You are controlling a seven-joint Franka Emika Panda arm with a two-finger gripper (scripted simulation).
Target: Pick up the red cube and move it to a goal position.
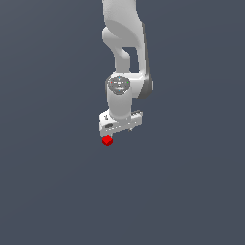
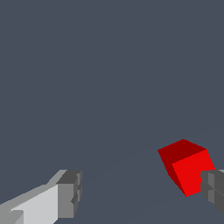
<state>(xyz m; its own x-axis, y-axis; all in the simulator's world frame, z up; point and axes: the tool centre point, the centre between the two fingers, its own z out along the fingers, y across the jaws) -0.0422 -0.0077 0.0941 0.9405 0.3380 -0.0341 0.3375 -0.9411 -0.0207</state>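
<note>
Hovering over the red cube (image 1: 107, 140), jaws spread wide, nothing held. Cube resting on the plain grey counter (image 1: 191, 191), edges and corners out of view; close beside one fingertip (image 2: 213, 187), off-centre in the gap. Probably light, rigid, smooth-faced. Recommended: centre first, then pinch two opposite flat faces, not corners.
</note>
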